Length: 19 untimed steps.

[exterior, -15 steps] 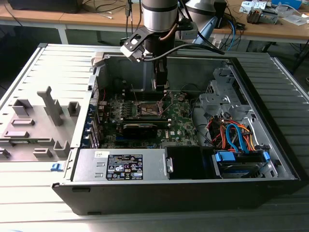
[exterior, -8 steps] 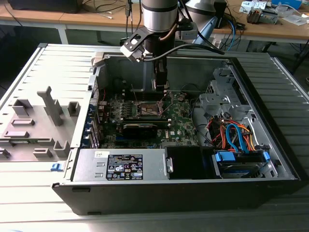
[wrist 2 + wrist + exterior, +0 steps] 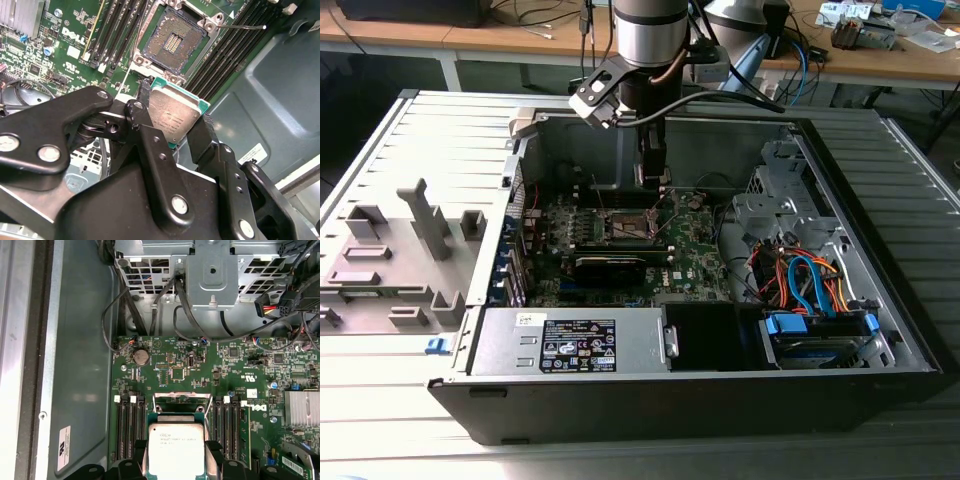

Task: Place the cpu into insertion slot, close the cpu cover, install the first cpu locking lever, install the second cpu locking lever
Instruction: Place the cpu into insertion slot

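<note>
Pincer: we see the pincer [image 3: 175, 116] closed on the cpu [image 3: 172, 109]; one black finger [image 3: 144, 97] presses on one edge and the second finger on the opposite edge.
Cpu: it is a flat square chip with a silver lid and a green border. In both wrist views it sits between the fingers with its lid turned to the cameras [image 3: 176, 447]. It is in the air and touches no part of the board.
Insertion slot: in the second wrist view the insertion slot [image 3: 172, 42] is uncovered, and we see its brownish contact field inside the silver rim. The cpu is near it but apart from it, so the chip is not yet in the slot.
Locking lever: a thin metal locking lever [image 3: 248, 27] stands out from one corner of the slot, over the memory slots [image 3: 227, 57].
Cpu cover: we cannot tell with certainty where it stands.
Arm: in the exterior view the arm [image 3: 645, 40] comes down from above, and the pincer [image 3: 653, 185] hangs inside the computer case [image 3: 700, 400], just over the middle of the motherboard [image 3: 695, 250].
Computer case: it lies open on its side on the grey tabletop [image 3: 380, 420], with the power supply [image 3: 570, 345] along its near wall.
</note>
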### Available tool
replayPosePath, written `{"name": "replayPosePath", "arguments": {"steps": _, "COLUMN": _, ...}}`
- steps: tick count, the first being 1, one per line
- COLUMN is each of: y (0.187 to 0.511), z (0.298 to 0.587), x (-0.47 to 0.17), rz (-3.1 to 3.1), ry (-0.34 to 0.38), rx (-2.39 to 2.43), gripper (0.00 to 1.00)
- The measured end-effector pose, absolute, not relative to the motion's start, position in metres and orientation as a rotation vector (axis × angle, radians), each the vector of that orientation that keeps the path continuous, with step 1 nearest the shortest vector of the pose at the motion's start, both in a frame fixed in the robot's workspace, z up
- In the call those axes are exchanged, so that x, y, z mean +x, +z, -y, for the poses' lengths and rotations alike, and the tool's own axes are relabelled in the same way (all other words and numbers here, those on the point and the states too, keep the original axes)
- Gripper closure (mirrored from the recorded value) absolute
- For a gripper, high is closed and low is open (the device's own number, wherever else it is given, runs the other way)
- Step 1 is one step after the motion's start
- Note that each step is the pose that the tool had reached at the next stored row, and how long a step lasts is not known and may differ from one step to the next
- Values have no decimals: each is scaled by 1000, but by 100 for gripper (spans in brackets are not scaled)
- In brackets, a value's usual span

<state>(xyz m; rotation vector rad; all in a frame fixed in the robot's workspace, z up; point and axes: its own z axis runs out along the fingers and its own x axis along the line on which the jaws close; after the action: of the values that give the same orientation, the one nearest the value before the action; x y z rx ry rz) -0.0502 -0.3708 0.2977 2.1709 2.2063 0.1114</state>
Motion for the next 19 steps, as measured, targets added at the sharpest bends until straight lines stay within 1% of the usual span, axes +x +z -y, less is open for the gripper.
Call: {"name": "replayPosePath", "arguments": {"steps": 19, "y": 297, "z": 371, "x": -50, "rz": -2190, "ry": 111, "rx": 2187, "gripper": 46}}
